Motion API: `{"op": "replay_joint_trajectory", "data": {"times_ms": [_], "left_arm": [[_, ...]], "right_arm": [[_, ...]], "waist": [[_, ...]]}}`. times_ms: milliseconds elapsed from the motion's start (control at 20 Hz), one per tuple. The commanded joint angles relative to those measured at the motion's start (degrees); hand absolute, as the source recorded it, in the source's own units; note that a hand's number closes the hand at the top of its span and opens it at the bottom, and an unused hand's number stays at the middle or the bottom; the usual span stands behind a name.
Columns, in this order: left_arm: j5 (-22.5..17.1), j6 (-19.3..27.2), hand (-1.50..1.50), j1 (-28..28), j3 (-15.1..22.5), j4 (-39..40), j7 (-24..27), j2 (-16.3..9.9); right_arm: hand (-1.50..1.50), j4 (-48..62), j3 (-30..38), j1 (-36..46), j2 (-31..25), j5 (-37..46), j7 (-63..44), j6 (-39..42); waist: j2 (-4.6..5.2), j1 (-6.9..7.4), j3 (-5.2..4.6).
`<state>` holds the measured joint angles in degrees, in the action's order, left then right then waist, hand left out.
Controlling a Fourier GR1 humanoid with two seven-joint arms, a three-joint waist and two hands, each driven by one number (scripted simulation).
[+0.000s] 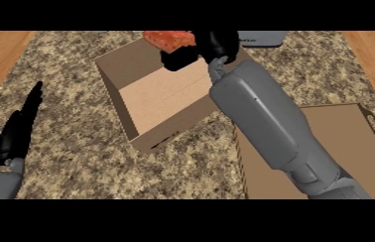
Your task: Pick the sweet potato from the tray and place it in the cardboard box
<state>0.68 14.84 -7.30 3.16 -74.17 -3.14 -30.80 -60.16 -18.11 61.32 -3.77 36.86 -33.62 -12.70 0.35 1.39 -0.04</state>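
Observation:
An orange-red sweet potato (168, 39) hangs over the far corner of the open cardboard box (126, 118), held in my right hand (211, 46), whose black fingers curl round it from the right and partly hide it. My right forearm stretches across the box's right wall. The box's pale floor (164, 97) shows bare. The brown tray (330, 151) lies at the lower right under my forearm. My left hand (21, 124) rests at the left edge, fingers straight and pointing up.
A grey object (260, 37) stands at the back, just right of the box. Wooden strips (13, 50) border the speckled counter (81, 166) on both sides.

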Motion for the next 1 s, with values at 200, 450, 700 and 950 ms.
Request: {"op": "replay_joint_trajectory", "data": {"times_ms": [200,450,700,950], "left_arm": [[2.4,0.6,0.0,-1.9,1.5,0.7,0.7,3.3],[2.1,-1.1,0.0,-1.4,1.4,-2.6,-2.0,2.1],[2.3,-1.5,0.0,-4.5,0.9,1.0,-0.7,2.8],[2.1,-3.7,0.0,-5.5,0.5,1.5,-0.4,1.9]], "right_arm": [[1.5,24.8,4.0,11.4,3.7,-3.8,7.3,-8.1],[1.5,34.4,3.3,12.7,3.8,-3.2,6.3,-14.7],[-1.5,39.4,8.3,12.3,3.8,-11.1,10.2,-13.9],[-1.5,40.5,7.2,13.3,3.8,-15.5,14.5,-16.6]], "waist": [[0.8,2.05,-0.04],[0.78,3.2,0.0],[1.6,4.4,0.0],[1.32,4.74,-0.01]]}}
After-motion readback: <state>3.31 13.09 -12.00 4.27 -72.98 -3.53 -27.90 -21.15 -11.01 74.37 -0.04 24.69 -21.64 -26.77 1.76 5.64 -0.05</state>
